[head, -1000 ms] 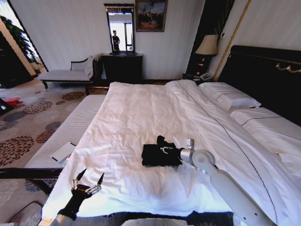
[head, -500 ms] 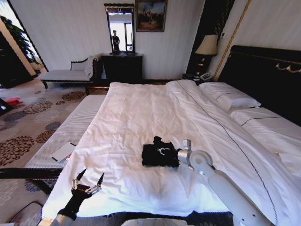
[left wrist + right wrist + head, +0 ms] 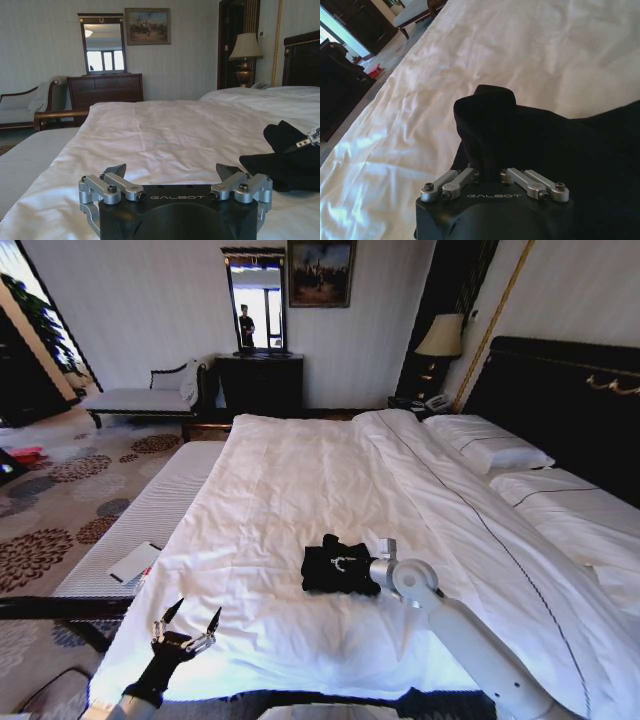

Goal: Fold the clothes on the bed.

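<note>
One garment, the black T-shirt [image 3: 338,568], was found lying as a compact dark bundle on the white duvet of the bed [image 3: 300,480], toward the foot end and slightly to the 6 o'clock side of the head view's centre. It had evidently been gathered into a small, roughly rectangular heap, so most of the folding was judged to be done. A raised lump of fabric at the bundle's 12 o'clock edge was not lying flat, however, so the fold could not be called tidy or finished.

The right gripper [image 3: 347,564] was placed on the bundle from its 3 o'clock side. In the right wrist view the fingers [image 3: 470,176] were seen drawn close together and buried in the black cloth [image 3: 540,145], so a pinch on a fold of the T-shirt was judged, the tips themselves being hidden. What was left, by this judgement, was for that lump to be laid down or tucked and the cloth released.

The left gripper [image 3: 186,620] was held idle at the 7 o'clock corner of the head view, over the bed by its near edge, with its fingers [image 3: 116,172] spread wide apart and nothing between them.
</note>
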Available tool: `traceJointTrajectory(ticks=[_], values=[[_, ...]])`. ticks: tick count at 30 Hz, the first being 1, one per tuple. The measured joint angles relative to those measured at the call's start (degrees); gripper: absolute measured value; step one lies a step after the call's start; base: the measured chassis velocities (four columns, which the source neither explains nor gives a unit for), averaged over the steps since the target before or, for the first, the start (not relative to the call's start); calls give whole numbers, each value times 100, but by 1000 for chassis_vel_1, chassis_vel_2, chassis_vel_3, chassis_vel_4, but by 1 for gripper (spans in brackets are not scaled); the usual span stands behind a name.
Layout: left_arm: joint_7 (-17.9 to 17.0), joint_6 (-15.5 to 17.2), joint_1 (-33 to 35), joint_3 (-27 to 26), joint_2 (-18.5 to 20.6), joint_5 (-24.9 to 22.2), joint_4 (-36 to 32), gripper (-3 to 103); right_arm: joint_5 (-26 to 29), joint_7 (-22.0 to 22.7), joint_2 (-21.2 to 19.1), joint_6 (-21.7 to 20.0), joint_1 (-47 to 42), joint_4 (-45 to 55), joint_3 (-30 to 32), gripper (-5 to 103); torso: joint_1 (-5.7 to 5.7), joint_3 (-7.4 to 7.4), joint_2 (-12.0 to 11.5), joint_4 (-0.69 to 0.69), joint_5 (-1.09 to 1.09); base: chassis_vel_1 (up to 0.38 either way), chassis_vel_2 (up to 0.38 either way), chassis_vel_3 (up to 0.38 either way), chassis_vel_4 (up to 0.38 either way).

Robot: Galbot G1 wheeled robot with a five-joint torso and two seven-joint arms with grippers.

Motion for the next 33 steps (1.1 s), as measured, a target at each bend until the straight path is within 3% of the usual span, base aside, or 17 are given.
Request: traceJointTrajectory(ticks=[5, 7, 9, 11, 13, 14, 17, 18, 19, 23, 24, 26, 33], values=[[0, 0, 0, 0, 0, 0, 0, 100, -149, -49, -115, 38, -47, 427, 102, 32, 0, 0, 0, 0, -1, 0, 0, 0, 0], [0, 0, 0, 0, 0, 0, 0, 100, -224, -67, -190, 93, -114, 773, 221, 43, 0, 0, 0, 0, -1, 0, 0, 0, 0], [0, 0, 0, 0, 0, 0, 0, 100, -232, -70, -207, 106, -133, 857, 264, 43, 0, 0, 0, 0, -1, 0, 0, 0, 0], [0, 0, 0, 0, 0, 0, 0, 100, -302, -129, -292, 261, -249, 1166, 468, 59, 0, 0, 1, 0, -1, 0, 0, 0, 0], [0, 0, 0, 0, 0, 0, 0, 100, -411, -171, -323, 385, -310, 1237, 552, 59, 0, 0, 1, 0, -1, 0, 0, 0, 0], [0, 0, 0, 0, 0, 0, 0, 100, -545, -218, -340, 496, -369, 1257, 621, 64, 0, 0, 1, 0, -2, 0, 0, 0, 0], [0, 0, 0, 0, 0, 0, 0, 100, -1478, -468, -285, 1250, -696, 887, 741, 81, -1, 0, 1, -2, -1, 0, 0, 0, 0], [0, 0, 0, 0, 0, 0, 0, 100, -1478, -468, -285, 1250, -696, 887, 741, 81, -1, 0, 1, -2, -1, 0, 0, 0, 0], [0, 0, 0, -1, 0, 0, 0, 100, -1777, -551, -222, 1546, -778, 658, 734, 81, -1, 0, 1, -1, 0, 0, 0, 0, 0], [0, -1, 0, 0, 0, 0, 0, 100, -3091, -925, 75, 2786, -951, -145, 559, 99, 0, 0, 0, 0, 1, 0, 0, 0, 0], [0, -1, 0, 0, 0, 0, 0, 100, -3091, -925, 75, 2786, -951, -145, 559, 99, 0, 0, 0, 0, 1, 0, 0, 0, 0], [0, -1, -1, 1, 0, 0, 0, 100, -3758, -1136, 265, 3343, -1046, -323, 394, 100, 0, 0, 0, 0, 0, 0, 0, 0, 0], [1, 0, 0, 0, 0, 0, 0, 100, -4497, -1392, 693, 3995, -990, -681, 61, 100, -1, 0, 1, 0, -1, 0, 0, 0, 0]])
